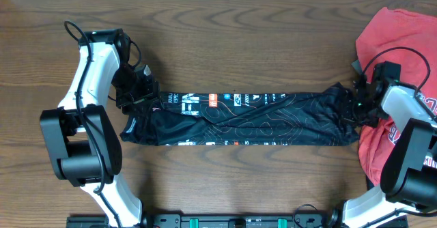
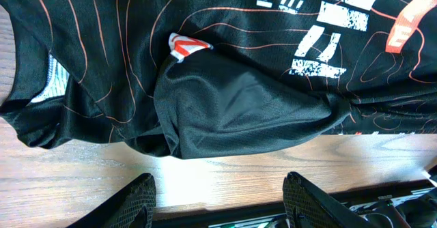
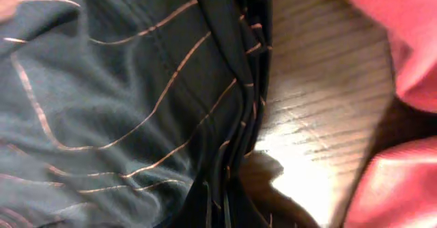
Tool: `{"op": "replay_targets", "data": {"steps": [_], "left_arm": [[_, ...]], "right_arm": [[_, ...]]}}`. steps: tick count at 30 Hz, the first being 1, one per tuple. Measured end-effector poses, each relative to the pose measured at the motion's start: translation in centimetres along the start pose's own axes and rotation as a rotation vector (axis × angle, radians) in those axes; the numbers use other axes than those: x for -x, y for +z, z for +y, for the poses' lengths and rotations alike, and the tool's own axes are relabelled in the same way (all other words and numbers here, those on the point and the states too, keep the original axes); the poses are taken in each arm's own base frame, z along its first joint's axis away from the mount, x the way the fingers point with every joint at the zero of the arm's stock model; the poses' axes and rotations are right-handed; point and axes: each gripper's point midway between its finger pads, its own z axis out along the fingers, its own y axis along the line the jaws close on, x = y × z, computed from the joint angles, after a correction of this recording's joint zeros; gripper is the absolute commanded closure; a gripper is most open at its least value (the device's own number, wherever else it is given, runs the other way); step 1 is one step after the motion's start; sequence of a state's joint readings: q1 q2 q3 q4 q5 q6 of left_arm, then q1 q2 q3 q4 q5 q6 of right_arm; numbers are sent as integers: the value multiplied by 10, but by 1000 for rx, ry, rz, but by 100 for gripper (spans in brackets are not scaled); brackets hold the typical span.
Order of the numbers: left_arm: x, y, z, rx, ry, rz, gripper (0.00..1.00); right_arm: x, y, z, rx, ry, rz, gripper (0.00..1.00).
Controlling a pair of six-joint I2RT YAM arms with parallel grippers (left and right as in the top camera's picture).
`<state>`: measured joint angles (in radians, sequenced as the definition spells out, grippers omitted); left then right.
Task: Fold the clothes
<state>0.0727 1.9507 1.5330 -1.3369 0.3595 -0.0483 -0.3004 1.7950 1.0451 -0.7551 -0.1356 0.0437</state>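
Observation:
The clothes (image 1: 246, 119), a black jersey with orange contour lines and white lettering, lie in a long strip across the table. My left gripper (image 1: 141, 95) hovers at the strip's left end. In the left wrist view its fingers (image 2: 136, 201) stand open over bare wood, just off the jersey's (image 2: 239, 105) bunched edge, holding nothing. My right gripper (image 1: 356, 104) sits at the strip's right end. Its fingers are hidden in the right wrist view, where the jersey's (image 3: 123, 105) pleats gather toward the bottom middle, pinched together.
A red T-shirt (image 1: 396, 37) lies crumpled at the right edge, under and behind the right arm, and shows beside the jersey in the right wrist view (image 3: 403, 187). The wooden table (image 1: 225, 37) extends behind and in front of the strip.

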Motion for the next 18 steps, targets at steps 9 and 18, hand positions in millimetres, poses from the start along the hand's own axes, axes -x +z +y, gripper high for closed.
{"op": "replay_targets", "data": {"steps": [9,18], "left_arm": [[3,0,0,-1,4,-13,39],[6,0,-1,-3,8,-25,39]], "right_arm": [[13,-42,67,59,-162,10,99],[-32,-35,172,101,-419,49,99]]}}
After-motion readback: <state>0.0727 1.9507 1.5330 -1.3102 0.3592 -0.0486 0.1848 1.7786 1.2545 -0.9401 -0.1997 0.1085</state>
